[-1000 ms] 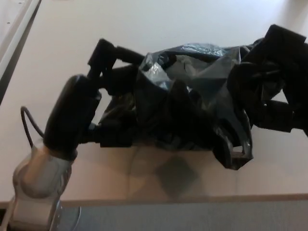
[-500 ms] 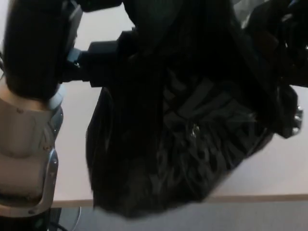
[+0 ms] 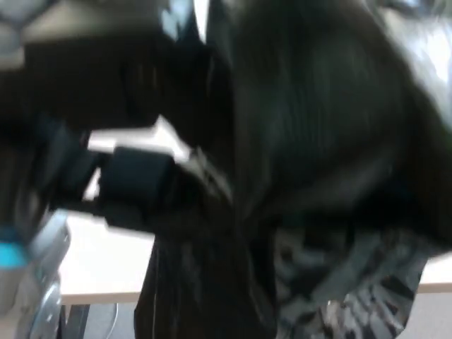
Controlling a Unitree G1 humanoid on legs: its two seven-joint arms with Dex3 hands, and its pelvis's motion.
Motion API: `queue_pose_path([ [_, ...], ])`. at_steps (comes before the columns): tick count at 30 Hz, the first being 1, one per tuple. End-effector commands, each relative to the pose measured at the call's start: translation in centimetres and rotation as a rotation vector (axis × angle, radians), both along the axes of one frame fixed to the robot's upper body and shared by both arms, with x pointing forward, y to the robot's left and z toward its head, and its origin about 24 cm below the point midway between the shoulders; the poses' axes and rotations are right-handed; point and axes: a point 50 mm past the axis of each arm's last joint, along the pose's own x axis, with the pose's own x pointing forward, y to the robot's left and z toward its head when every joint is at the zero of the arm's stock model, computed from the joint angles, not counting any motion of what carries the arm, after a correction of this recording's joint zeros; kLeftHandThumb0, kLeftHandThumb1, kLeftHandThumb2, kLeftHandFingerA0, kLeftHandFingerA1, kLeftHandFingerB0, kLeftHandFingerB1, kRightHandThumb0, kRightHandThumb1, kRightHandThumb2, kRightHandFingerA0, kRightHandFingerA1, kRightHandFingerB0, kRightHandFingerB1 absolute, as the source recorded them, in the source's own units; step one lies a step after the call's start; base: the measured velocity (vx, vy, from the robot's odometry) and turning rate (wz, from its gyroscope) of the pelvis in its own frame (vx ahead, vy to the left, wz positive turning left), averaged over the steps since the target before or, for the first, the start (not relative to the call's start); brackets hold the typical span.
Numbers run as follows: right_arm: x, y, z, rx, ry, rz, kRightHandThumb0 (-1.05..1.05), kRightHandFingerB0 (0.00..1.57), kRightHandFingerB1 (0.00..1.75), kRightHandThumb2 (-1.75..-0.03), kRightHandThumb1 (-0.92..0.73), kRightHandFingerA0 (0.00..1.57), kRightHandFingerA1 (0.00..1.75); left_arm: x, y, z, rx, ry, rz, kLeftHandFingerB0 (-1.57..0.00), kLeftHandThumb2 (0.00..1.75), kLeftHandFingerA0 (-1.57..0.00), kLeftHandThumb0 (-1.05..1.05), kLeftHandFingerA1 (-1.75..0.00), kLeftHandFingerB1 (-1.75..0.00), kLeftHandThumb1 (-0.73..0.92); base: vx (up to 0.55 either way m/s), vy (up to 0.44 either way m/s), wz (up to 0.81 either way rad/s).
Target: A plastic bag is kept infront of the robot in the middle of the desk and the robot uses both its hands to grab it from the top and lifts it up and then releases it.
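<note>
The bag (image 3: 318, 162) fills most of the head view as a motion-blurred black mass, cut off at the top, right and bottom edges, and it hides most of the desk (image 3: 106, 261). The left hand (image 3: 134, 187) is a dark smear against the bag, so its fingers cannot be made out. The right hand is hidden behind the bag.
</note>
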Motion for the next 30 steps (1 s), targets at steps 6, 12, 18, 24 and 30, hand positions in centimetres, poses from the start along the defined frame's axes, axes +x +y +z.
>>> queue_pose_path([
  [6,-0.6,2.3,0.2,-0.33,-0.634,0.096,-0.16,0.77,1.31,-0.66,-0.53,1.0,1.58,0.3,1.2,2.0,0.209,0.058,0.044,-0.87,0.62,-0.95,-0.27,-1.61,-1.44,0.54,0.0,0.0,0.0],
  [12,10.4,-0.1,3.5,-0.76,-0.578,-0.445,-0.03,0.69,1.66,-0.65,-0.49,0.82,1.74,8.5,5.8,6.6,0.324,0.116,0.459,-1.1,0.63,-1.12,-0.16,-1.38,-1.12,0.57,0.0,0.0,0.0],
  [18,18.3,-4.6,8.8,-0.97,-0.386,-1.021,-0.23,0.73,1.05,-0.58,-0.59,0.77,1.54,14.0,9.0,12.4,0.308,0.168,0.818,-0.89,0.67,-0.99,-0.12,-1.57,-1.39,0.66,0.0,0.0,0.0],
  [24,19.2,-9.1,12.8,-0.645,-0.11,-1.316,-0.2,0.59,1.43,-0.6,-0.72,0.73,1.65,16.2,10.6,16.1,0.285,0.263,0.994,-0.92,1.03,-1.03,-0.02,-1.51,-1.27,0.49,0.0,0.0,0.0],
  [30,18.0,-13.4,14.3,-0.496,0.008,-1.59,-0.15,0.89,0.77,-0.56,-0.52,0.84,1.39,15.7,12.4,19.7,0.213,0.214,1.348,-0.93,1.05,-0.97,0.09,-1.41,-1.26,0.49,0.0,0.0,0.0],
])
